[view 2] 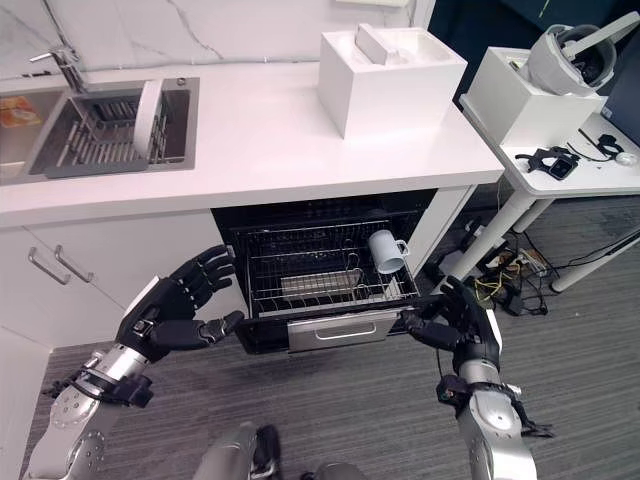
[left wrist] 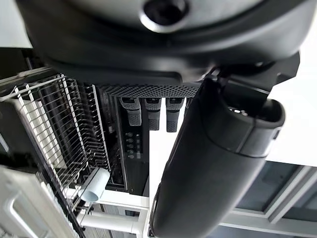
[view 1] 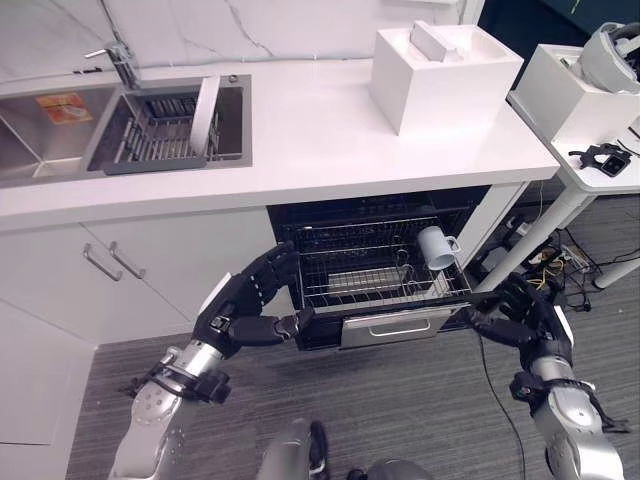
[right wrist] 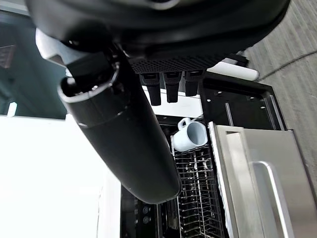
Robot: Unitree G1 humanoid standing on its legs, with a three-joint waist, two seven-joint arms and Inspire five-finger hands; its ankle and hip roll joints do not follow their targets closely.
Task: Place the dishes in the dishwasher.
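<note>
At drawer (view 1: 395,326) front: L robot hand (view 1: 243,305) & R robot hand (view 1: 520,310) both spread, gripping nothing.

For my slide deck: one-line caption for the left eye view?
Both hands, left and right, flank the pulled-out dishwasher drawer; a mug sits inside.

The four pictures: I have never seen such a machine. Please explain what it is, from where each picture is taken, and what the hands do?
This is a humanoid robot with two silver-grey arms. Two pictures come from cameras in its head, looking down; two come from cameras on its wrists, so each dark hand looms large there. The left hand and the right hand are at the two front corners of the pulled-out black wire dishwasher rack, fingers relaxed, holding nothing. A white mug lies in the rack. On the white countertop stands a white box; a white plate stands in the sink's drainer.
</note>
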